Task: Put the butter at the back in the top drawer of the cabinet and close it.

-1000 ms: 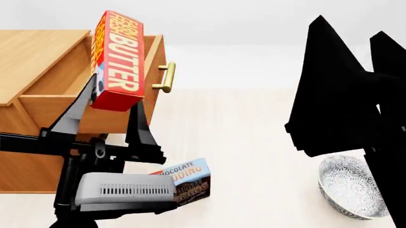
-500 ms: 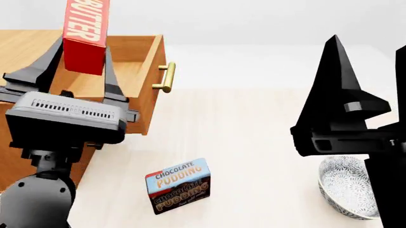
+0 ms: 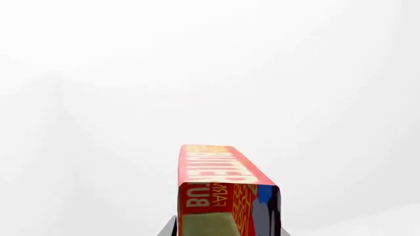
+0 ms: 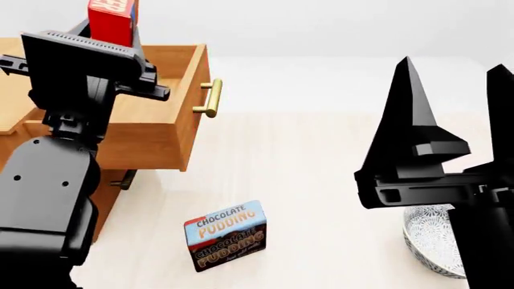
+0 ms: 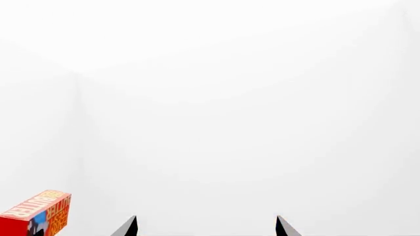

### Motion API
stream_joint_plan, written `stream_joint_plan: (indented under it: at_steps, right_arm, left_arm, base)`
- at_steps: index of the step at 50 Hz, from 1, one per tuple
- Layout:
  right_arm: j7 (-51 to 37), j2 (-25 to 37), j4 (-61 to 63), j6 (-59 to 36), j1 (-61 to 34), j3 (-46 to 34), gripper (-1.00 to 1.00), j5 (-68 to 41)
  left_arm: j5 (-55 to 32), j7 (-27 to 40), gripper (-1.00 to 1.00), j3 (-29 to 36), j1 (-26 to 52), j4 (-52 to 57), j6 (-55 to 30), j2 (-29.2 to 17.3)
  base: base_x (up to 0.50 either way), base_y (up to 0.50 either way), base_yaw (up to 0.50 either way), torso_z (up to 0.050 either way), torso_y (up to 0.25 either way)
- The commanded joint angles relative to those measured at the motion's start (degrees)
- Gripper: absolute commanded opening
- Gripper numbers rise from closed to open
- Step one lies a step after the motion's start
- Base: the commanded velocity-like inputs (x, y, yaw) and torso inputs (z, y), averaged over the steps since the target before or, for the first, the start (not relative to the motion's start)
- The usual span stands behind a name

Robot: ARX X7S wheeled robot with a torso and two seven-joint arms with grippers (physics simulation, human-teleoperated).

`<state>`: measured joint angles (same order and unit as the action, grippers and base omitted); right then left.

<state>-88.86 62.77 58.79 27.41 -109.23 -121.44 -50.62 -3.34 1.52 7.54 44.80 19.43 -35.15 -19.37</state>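
The light-brown wooden cabinet [image 4: 24, 129] stands at far left with its top drawer [image 4: 165, 129] pulled out, brass bar handle facing right. The left hand [image 4: 112, 30] pinches the small red rectangular butter box [image 4: 112, 18], which has moved within the last second from in front of the drawer to above its open cavity; lowering and release appear to be next, then closing. The blue-and-brown pudding box [image 4: 226, 235] rests on the pale surface [image 4: 305, 168]. The right hand [image 4: 454, 66] is spread and empty, above the patterned ceramic bowl [image 4: 425, 238].
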Motion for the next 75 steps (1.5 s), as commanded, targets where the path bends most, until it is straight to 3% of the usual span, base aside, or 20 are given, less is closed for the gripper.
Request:
stream_joint_plan:
  at_steps: [1, 28, 53, 75]
  right_arm:
    - [0.6, -0.4, -0.8, -0.4, 3.2, 1.7, 1.00, 0.7]
    - [0.6, 0.4, 0.1, -1.9, 5.1, 4.4, 1.00, 0.3]
    - [1.3, 0.8, 0.7, -1.9, 4.8, 5.7, 1.00, -1.3]
    - [1.2, -0.6, -0.3, -1.7, 7.3, 6.5, 1.00, -0.2]
  left_arm:
    - [0.8, 1.4, -1.00, 0.3, 6.3, -7.6, 0.6, 1.2]
    - [-5.7, -0.6, -1.00, -3.3, 14.9, -19.5, -8.4, 5.1]
    - [-1.3, 0.6, -1.00, 4.1, 19.1, -27.0, -15.4, 3.9]
    - [-1.7, 1.5, -1.00, 3.2, 19.8, -30.8, -15.4, 3.7]
  base:
    - [0.00, 0.00, 0.00, 0.000, 0.000]
    - [0.00, 0.00, 0.00, 0.001, 0.002]
    - [0.00, 0.00, 0.00, 0.000, 0.002]
    - [0.00, 0.00, 0.00, 0.000, 0.001]
